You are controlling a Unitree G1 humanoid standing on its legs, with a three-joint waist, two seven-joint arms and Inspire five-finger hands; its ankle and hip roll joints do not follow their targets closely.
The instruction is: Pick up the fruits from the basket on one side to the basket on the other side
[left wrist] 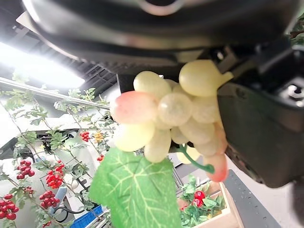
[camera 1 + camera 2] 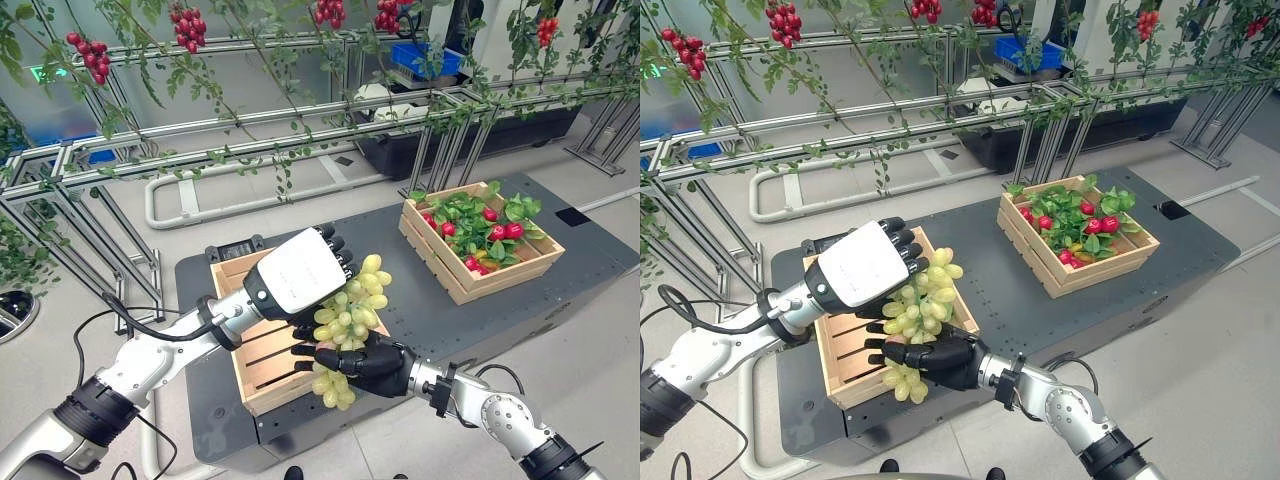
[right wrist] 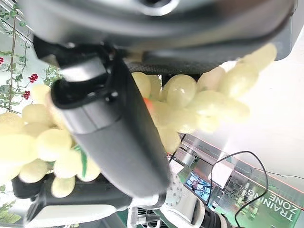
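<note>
Left eye view: grape bunch (image 2: 350, 318) held between left hand (image 2: 300, 275) and right hand (image 2: 365, 362), fingers of left curled round it, right still closing. Free one hand before carrying to leafy crate (image 2: 478, 240).

Both arms come in low and meet in the middle. The left hand (image 2: 297, 270) is up top, its white-backed palm facing down, dark fingers (image 2: 340, 252) curled over and around the grape bunch (image 2: 352, 312). The right hand (image 2: 360, 362) sits just under it, palm up, fingers (image 2: 305, 350) pointing toward the left arm and still closing on the lower grapes. The thumb (image 3: 114, 123) presses across the fruit. The two hands look like they're touching at the fingertips, hard to tell.
</note>
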